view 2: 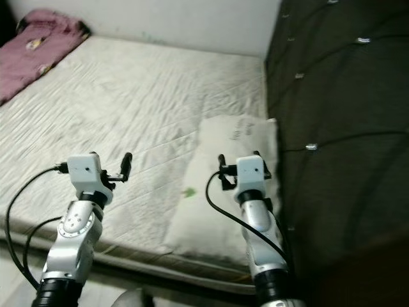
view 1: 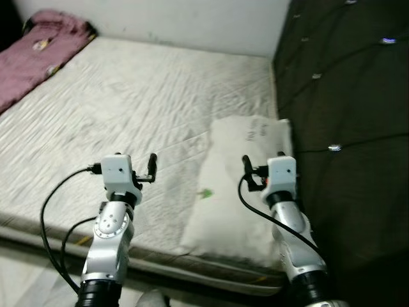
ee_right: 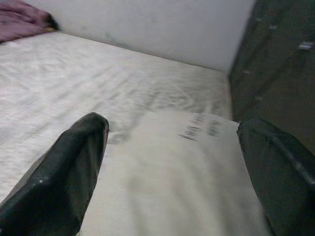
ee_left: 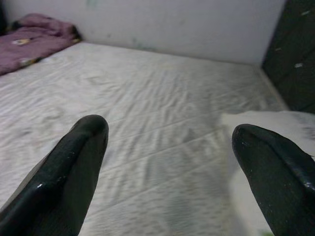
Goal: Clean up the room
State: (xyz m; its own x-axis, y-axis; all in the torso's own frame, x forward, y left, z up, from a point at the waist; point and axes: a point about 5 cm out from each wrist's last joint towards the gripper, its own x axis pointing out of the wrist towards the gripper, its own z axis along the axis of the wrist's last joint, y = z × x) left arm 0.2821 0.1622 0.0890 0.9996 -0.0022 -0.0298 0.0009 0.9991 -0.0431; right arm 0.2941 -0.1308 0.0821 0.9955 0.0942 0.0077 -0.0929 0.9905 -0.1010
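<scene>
Both silver arms are reaching forward and up over the near edge of the mattress (view 1: pixel 128 102). The left gripper (ee_left: pixel 170 162) is hovering with fingers spread above bare sheet; the right gripper (ee_right: pixel 172 167), likewise spread, is hanging over the white pillow (view 1: pixel 236 192) lying against the dark tufted headboard (view 1: pixel 345 96). A purple blanket (view 1: pixel 35 51) is sitting bunched at the far left corner by the wall (ee_left: pixel 172 24)

You face a bed (view 1: pixel 128 115) with a bare pale mattress, a plain white wall (view 1: pixel 192 19) at its far side and a dark tufted headboard (view 1: pixel 351 128) along its right.
</scene>
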